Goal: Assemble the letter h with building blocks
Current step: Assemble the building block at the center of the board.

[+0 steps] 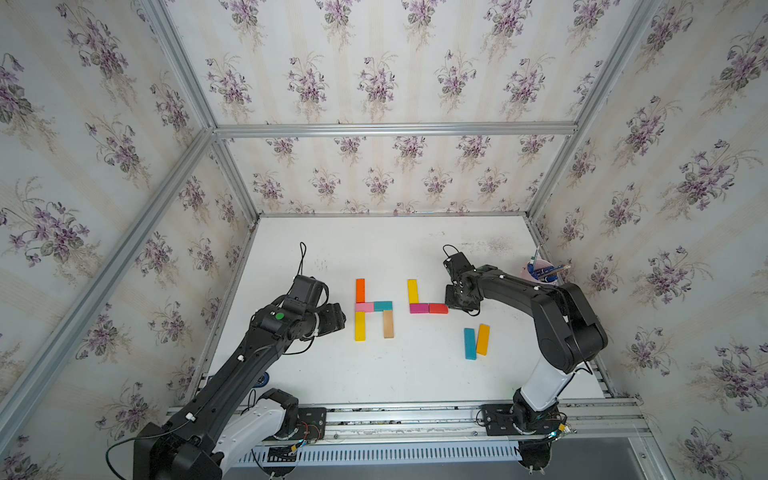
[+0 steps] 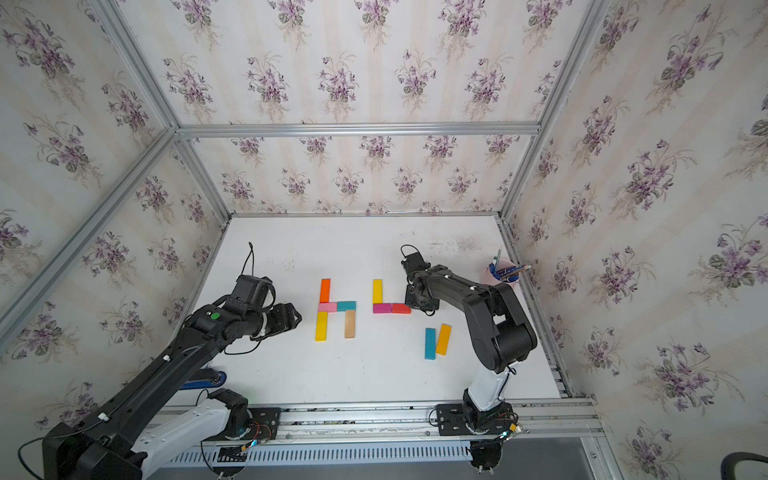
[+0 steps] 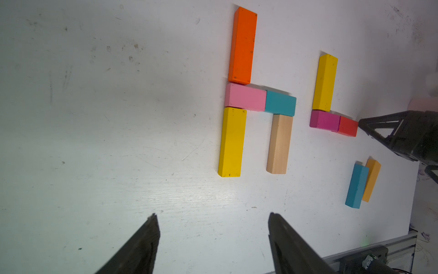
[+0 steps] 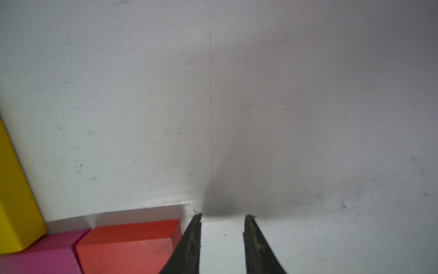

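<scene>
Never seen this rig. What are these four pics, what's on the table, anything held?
The machine is a left arm and a right arm, each ending in a two-finger gripper, over a white table. The two wide pictures are from one overhead stereo camera; the close-ups are from a camera on each wrist. A finished h: orange block, pink block, teal block, yellow block, tan block. Beside it a started one: second yellow block, magenta block, red block. A blue block and an amber block lie loose; a cup of pens stands near the far right corner. The left gripper is open and empty. The right gripper, nearly shut, holds nothing and sits right beside the red block.
</scene>
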